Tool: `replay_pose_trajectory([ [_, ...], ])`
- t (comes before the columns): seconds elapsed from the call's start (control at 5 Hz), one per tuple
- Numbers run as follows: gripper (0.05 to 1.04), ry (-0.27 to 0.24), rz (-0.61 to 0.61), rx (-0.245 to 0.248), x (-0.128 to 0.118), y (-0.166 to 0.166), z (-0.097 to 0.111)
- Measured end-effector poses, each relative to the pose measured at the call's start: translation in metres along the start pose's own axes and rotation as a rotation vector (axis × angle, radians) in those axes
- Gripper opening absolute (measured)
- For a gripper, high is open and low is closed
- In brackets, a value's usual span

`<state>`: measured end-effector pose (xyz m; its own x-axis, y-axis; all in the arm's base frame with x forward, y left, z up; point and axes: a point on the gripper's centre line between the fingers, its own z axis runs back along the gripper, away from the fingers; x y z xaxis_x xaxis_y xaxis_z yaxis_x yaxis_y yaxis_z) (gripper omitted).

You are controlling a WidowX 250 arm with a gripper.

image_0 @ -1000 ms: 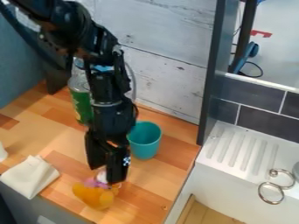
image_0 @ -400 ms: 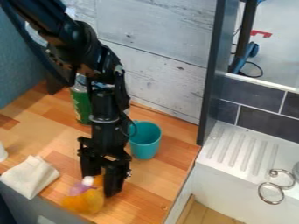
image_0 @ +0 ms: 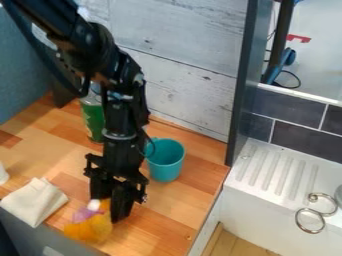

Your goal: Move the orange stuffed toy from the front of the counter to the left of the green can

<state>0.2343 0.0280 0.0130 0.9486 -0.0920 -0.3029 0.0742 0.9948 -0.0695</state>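
Hanging over the wooden counter (image_0: 157,227), the black hand (image_0: 108,210) met the upper part of a small toy; its fingers were closing.

Item: one orange-yellow toy (image_0: 90,230), with purple and white parts, near the counter's front edge. It looked plush: probably light, soft, forgiving of a squeeze and hardly slippery. Best hold for you: the thick body, since the small purple and white parts offered less.

Also present: a folded pale cloth (image_0: 35,202), left of the toy; a teal cup (image_0: 165,162), behind and right, the likeliest thing for you to bump; a green-labelled container (image_0: 93,120), partly behind the arm; a white sink (image_0: 267,215), farther right.
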Motion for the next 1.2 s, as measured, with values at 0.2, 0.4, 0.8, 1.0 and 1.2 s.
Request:
replay_pose_trajectory([
  [0.2, 0.505, -0.082, -0.023, 0.015, -0.003, -0.001, 0.036],
  [0.4, 0.505, -0.177, -0.010, 0.003, -0.003, 0.005, 0.067],
  [0.8, 0.505, -0.290, 0.158, 0.086, -0.013, 0.069, 0.115],
  [1.0, 0.505, -0.351, 0.286, 0.112, -0.029, 0.114, 0.120],
  [1.2, 0.505, -0.373, 0.362, 0.129, -0.041, 0.151, 0.123],
])
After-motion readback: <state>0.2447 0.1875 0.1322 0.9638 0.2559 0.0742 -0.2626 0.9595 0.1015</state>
